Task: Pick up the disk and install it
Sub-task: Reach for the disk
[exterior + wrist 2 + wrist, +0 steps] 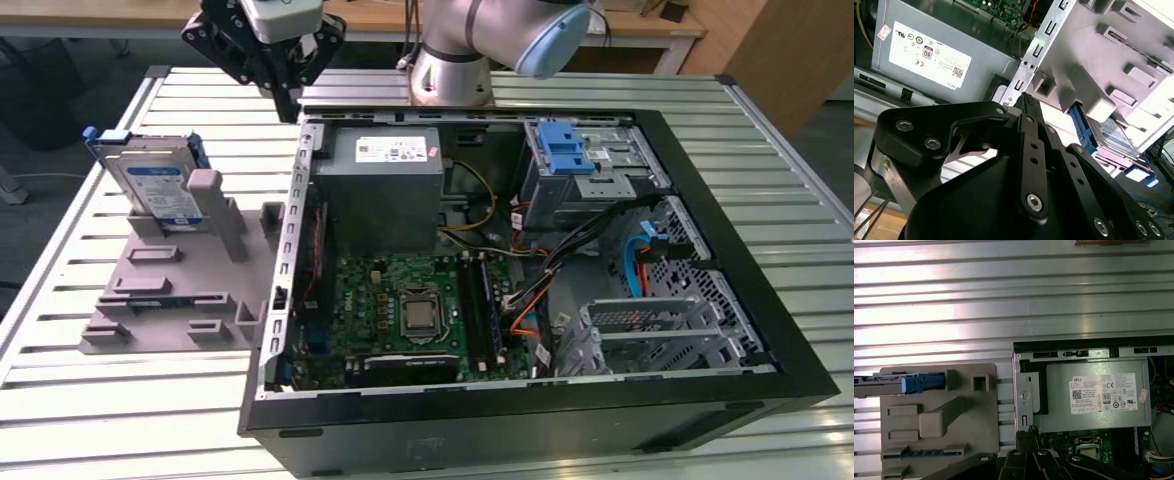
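Silver-grey disk (151, 187) in blue plastic carrier stands upright in grey plastic holder (174, 290). Black tool (286, 105) hangs by black computer case (534, 432) corner, pinched narrow, empty.

Slatted metal table (94, 420), with the slats running side to side in the exterior view. An open computer case (534, 430) lay flat on it, covering the middle and most of the exterior view's right. A grey plastic fixture (160, 300) sat just beside the case, toward the table edge on the exterior view's left, with a strip of bare slats between them. The arm base (451, 85) stood at the far edge.
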Available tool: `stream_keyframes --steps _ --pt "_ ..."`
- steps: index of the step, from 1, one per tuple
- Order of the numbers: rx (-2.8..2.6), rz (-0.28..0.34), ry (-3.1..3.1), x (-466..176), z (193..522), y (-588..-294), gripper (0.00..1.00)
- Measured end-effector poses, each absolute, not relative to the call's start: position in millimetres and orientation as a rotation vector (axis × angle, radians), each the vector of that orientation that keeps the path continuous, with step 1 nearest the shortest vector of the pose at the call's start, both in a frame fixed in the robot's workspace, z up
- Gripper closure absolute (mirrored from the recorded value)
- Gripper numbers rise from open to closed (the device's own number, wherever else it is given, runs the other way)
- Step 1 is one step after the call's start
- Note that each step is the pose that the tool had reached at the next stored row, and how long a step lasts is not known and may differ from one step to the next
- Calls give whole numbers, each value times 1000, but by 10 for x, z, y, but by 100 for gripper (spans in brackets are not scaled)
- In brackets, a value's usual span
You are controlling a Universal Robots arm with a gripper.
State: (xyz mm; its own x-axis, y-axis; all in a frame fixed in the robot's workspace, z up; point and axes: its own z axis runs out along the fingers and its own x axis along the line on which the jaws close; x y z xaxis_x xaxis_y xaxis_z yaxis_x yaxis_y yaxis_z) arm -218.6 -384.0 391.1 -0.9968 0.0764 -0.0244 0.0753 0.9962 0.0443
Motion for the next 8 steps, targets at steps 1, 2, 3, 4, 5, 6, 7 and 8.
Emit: stream_keyframes --steps 1,2,3,4,5,6,7,8 --pt "118 68 3113 -2192 3911 -3840 89" --pt "118 68 3113 -2202 3911 -3840 89" --pt "118 68 3112 -2212 3911 -3839 89" --pt "118 68 3112 -2224 3911 -3838 89" --pt "118 68 3113 -2235 3911 -3837 89" --pt "118 68 3112 -2246 3910 -3836 89" --pt "118 68 3112 -2258 3910 -3835 89" --pt "118 68 3112 -2271 3910 -3834 89"
